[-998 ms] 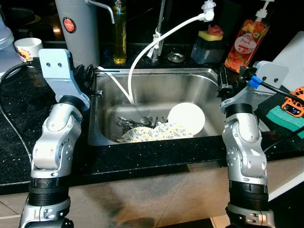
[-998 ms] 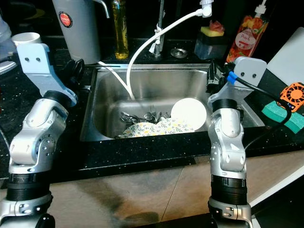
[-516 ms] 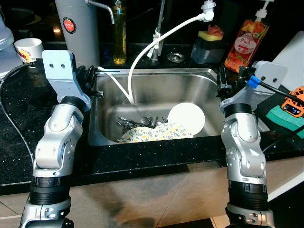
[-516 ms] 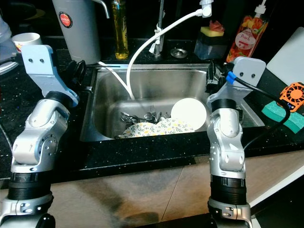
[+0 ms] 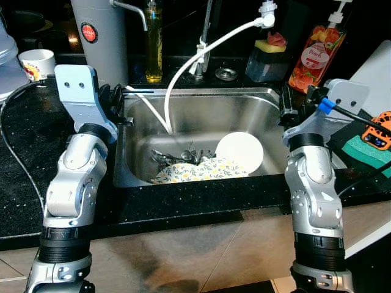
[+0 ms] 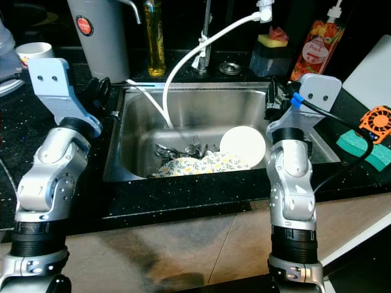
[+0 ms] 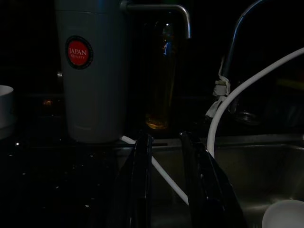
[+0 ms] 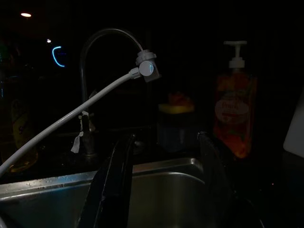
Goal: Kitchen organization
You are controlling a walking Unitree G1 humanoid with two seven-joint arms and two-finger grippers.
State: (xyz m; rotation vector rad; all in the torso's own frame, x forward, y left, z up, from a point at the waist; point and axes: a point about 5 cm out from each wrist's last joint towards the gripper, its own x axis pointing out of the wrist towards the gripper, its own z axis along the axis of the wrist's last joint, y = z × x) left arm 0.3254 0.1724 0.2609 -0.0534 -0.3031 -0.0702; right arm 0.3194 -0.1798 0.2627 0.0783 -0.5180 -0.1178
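The steel sink [image 5: 201,93] holds a white plate [image 5: 239,151] leaning at its right, a floral-patterned plate [image 5: 198,171] and several pieces of cutlery [image 5: 174,157]. A white hose [image 5: 201,52] runs from the tap down into the basin. My left gripper [image 5: 115,97] hovers over the sink's left rim; its fingers [image 7: 142,161] stand a narrow gap apart and hold nothing. Over the right rim my right gripper [image 5: 287,105] is open and empty, fingers [image 8: 121,161] wide apart.
Behind the sink stand a grey water dispenser [image 5: 101,36], a yellow oil bottle [image 5: 154,43], a sponge holder [image 5: 269,58] and an orange soap bottle [image 5: 316,52]. A cup [image 5: 36,61] sits far left. A green sponge [image 5: 365,149] and a white board [image 5: 379,67] lie right.
My left arm has barely moved. The right arm and the dishes have not moved.
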